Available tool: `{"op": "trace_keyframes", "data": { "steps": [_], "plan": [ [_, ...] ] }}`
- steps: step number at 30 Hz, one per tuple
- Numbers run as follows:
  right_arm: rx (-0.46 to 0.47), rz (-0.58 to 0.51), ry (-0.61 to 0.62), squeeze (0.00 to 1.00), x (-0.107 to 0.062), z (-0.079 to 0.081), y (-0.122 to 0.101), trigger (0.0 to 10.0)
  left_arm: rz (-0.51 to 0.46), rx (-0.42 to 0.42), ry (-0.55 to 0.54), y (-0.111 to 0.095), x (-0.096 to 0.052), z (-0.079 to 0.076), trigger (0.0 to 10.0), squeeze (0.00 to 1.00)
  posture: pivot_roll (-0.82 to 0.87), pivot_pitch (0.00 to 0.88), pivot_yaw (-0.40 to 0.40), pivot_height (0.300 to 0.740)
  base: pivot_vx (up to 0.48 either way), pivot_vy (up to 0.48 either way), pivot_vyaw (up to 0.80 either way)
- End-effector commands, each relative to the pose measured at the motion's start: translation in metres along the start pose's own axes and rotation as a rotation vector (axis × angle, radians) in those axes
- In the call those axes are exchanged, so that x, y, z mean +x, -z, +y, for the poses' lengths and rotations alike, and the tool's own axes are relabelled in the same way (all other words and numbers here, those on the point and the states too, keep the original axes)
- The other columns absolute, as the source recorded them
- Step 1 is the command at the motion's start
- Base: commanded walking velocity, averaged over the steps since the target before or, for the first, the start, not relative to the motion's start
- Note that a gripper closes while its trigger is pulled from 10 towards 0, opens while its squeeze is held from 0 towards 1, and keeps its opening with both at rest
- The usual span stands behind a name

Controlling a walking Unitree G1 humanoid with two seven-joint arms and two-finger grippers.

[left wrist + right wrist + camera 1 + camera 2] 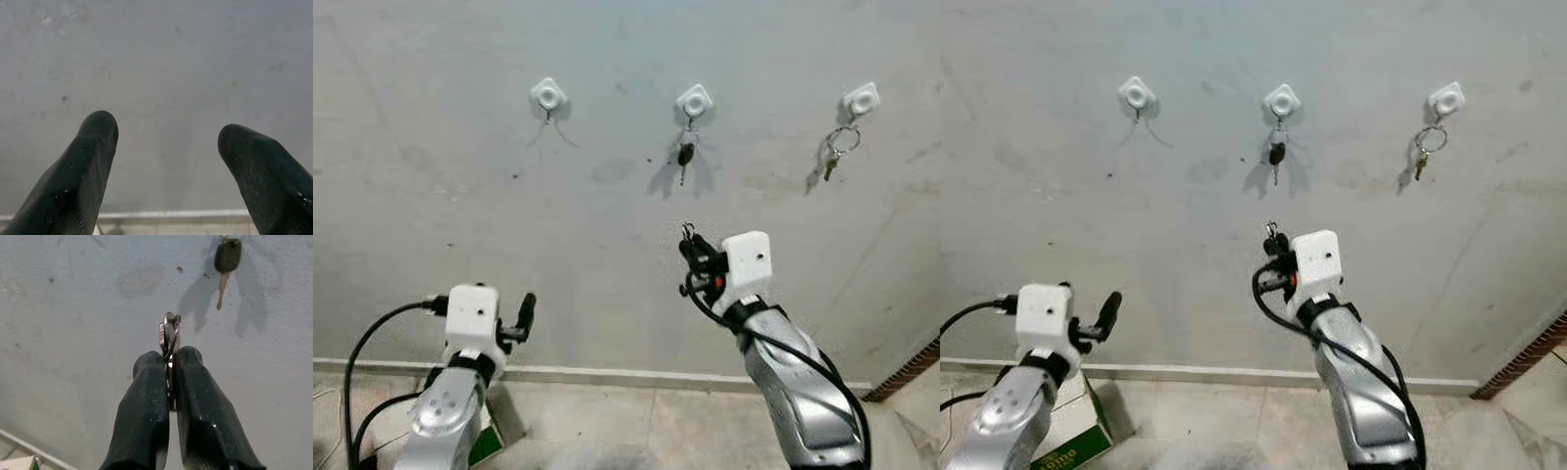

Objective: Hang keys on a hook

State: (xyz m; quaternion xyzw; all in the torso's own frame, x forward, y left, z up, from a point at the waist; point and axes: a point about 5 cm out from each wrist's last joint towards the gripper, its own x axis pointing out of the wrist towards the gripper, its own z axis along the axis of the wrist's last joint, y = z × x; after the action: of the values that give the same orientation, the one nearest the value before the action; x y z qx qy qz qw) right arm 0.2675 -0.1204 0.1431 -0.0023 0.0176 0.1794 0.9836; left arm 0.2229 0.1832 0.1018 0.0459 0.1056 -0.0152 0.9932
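Observation:
Three white hooks are fixed in a row on the grey wall. The left hook point(549, 95) is bare. A black-headed key point(685, 157) hangs from the middle hook point(695, 100), and a ring of keys point(837, 149) hangs from the right hook point(861, 99). My right gripper point(689, 245) is raised below the middle hook, shut on a small key ring point(169, 335) whose metal loop pokes out past the fingertips. My left gripper point(525, 315) is held lower at the left, open, with nothing between its fingers point(93, 161).
A pale skirting strip point(626, 374) runs along the foot of the wall above a tiled floor. A cardboard box with green print point(1067, 431) lies on the floor under my left arm. A brick edge point(906, 370) shows at the lower right.

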Motion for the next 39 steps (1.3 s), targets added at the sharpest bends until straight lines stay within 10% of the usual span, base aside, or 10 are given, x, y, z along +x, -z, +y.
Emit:
{"op": "trace_keyframes", "data": {
  "steps": [1,21,39],
  "plan": [
    [0.005,-0.01,0.006,0.0,-0.005,-0.002,-0.006,10.0,0.002,0.002,0.0,-0.003,-0.002,0.0,10.0,0.0,0.11,0.012,0.027,0.74,0.0,0.465,0.0],
    [0.023,0.063,0.047,0.0,-0.021,-0.007,-0.004,10.0,0.015,-0.02,0.009,-0.008,0.002,-0.001,10.0,0.0,0.1,0.014,0.037,0.74,0.0,0.461,0.0],
    [0.002,0.019,0.062,0.0,-0.019,-0.008,-0.014,10.0,-0.064,-0.052,0.126,-0.019,0.005,-0.014,10.0,0.0,0.09,0.015,0.039,0.74,0.0,0.0,0.0]
  ]
}}
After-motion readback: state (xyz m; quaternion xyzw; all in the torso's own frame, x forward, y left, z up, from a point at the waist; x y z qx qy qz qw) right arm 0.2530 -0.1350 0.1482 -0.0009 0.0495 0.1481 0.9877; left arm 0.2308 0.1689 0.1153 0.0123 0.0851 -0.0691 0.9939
